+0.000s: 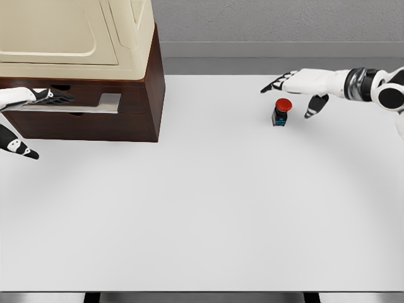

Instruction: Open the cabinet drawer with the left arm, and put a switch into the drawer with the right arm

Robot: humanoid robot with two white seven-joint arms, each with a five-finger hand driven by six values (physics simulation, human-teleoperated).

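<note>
The switch (281, 112), a small dark block with a red button on top, stands upright on the white table at the right. My right hand (297, 91) hovers just above and behind it, fingers spread, thumb hanging down to the switch's right, not touching it. The brown cabinet (136, 110) with a cream top sits at the upper left. Its drawer front carries a grey handle (95, 104). My left hand (28, 110) reaches in from the left edge, fingers extended along the handle's left end, thumb lower down, holding nothing.
The white table (202, 214) spreads wide in front of the cabinet and switch. A grey wall runs behind it. The table's front edge lies near the bottom of the view.
</note>
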